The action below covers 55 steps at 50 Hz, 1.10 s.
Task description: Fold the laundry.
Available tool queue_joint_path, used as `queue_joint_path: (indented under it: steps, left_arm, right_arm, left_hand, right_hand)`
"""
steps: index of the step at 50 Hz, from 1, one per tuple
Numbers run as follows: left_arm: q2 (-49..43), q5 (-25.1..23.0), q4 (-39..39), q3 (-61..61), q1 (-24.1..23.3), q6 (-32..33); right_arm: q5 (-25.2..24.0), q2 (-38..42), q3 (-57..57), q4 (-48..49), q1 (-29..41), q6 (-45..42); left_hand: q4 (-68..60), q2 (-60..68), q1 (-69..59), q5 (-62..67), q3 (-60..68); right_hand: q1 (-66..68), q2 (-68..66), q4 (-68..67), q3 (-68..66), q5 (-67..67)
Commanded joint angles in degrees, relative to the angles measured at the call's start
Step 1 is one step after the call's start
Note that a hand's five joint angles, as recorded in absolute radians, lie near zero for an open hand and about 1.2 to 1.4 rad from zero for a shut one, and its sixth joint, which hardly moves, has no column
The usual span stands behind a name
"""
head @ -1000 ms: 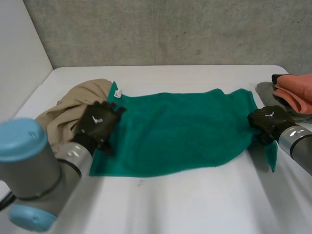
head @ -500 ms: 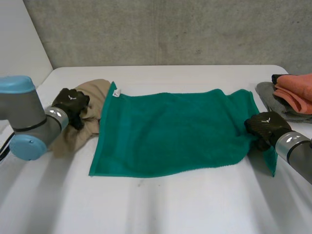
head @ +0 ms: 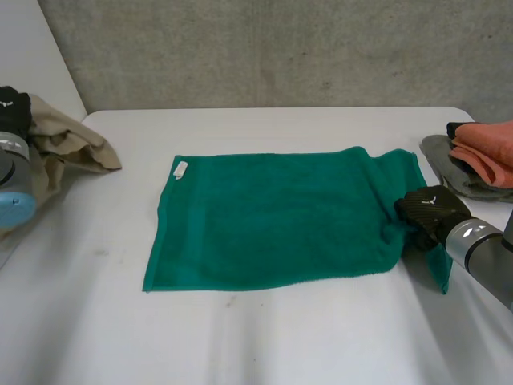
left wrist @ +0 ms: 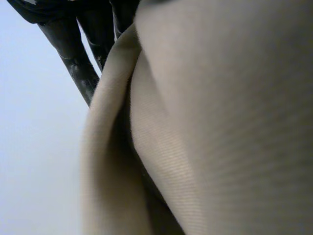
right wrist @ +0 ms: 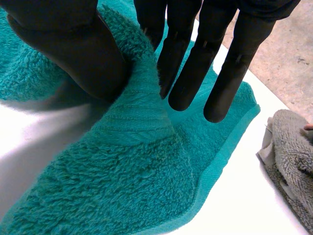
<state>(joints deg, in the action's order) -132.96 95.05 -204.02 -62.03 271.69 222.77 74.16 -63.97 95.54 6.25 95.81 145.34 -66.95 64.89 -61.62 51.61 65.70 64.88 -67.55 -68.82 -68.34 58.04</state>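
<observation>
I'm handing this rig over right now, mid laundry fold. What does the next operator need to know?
Left hand: holds the beige cloth by the table's far left corner, apart from the towel.
Right hand: pinches a ridge of the green towel near its right edge, between thumb and fingers.
Green towel: spread flat mid-table, unfolded, rumpled at the right end.
Orange cloth: lies on a grey cloth at the table's right edge.
Done: towel laid out on its own.
Left: smooth the right end, fold the towel, then likely the beige cloth.
</observation>
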Motion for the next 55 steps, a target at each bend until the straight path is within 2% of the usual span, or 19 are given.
queue_joint_path:
  steps: [1,10,13,18,19,23,26,29,38,55]
  left_arm:
    - [1.9,-6.5,1.7,-5.3,-2.3,-2.3]
    - [11.8,-7.6,4.1,-15.6,-5.3,-4.5]
    - [17.3,-9.7,7.5,-20.9,-6.9,-6.5]
    - [25.5,-17.3,15.8,-29.1,-9.7,-11.3]
    - [27.6,-20.3,18.8,-31.4,-10.7,-13.3]
    - [30.6,-26.7,24.8,-36.6,-13.6,-17.8]
    - [30.5,-28.5,27.0,-38.9,-15.2,-19.3]
    - [29.3,-27.5,26.2,-41.2,-16.5,-19.0]
    - [20.8,-20.0,15.9,-42.7,-17.6,-14.5]
    - [15.0,-19.4,11.1,-41.5,-19.2,-14.3]
  right_arm:
    - [-0.2,0.0,0.0,-0.3,0.1,-0.1]
    - [-0.4,-0.6,0.0,-0.4,-0.2,-0.2]
    - [-0.4,-0.9,0.0,-0.4,-0.3,-0.2]
    - [-0.4,-1.2,-0.1,-0.5,-0.7,-0.2]
    - [-0.4,-1.2,-0.2,-0.5,-0.7,-0.2]
    - [-0.7,-1.2,-0.2,-0.5,-0.9,-0.2]
    - [-0.9,-1.4,0.0,-0.5,-1.1,-0.2]
    - [-1.3,-1.5,0.1,-0.6,-1.1,-0.2]
    - [-1.9,-1.6,0.3,-0.8,-1.3,-0.2]
    - [-2.4,-1.4,0.7,-0.8,-1.8,-0.4]
  left_hand:
    - [56.9,-54.9,51.6,-51.6,-55.7]
    - [56.9,-54.9,51.6,-51.6,-55.7]
    - [56.9,-54.9,51.6,-51.6,-55.7]
    - [56.9,-54.9,51.6,-51.6,-55.7]
    - [55.6,-53.5,50.3,-50.3,-54.4]
    - [48.5,-46.5,43.2,-43.2,-47.3]
    - [48.2,-46.1,42.8,-42.8,-46.9]
    - [47.3,-45.3,42.0,-42.0,-46.1]
    - [43.5,-41.4,38.1,-38.1,-42.2]
    - [38.6,-36.5,33.2,-33.2,-37.3]
  right_hand:
    - [15.1,-12.5,-11.2,-11.7,12.0]
    - [15.1,-12.5,-11.2,-11.7,12.0]
    - [15.1,-12.5,-11.2,-11.7,12.0]
    - [15.1,-12.5,-11.2,-11.7,12.0]
    - [15.1,-12.5,-11.2,-11.7,12.0]
    - [15.1,-12.5,-11.2,-11.7,12.0]
    - [15.1,-12.5,-11.2,-11.7,12.0]
    - [15.1,-12.5,-11.2,-11.7,12.0]
    - [15.1,-12.5,-11.2,-11.7,12.0]
    - [15.1,-12.5,-11.2,-11.7,12.0]
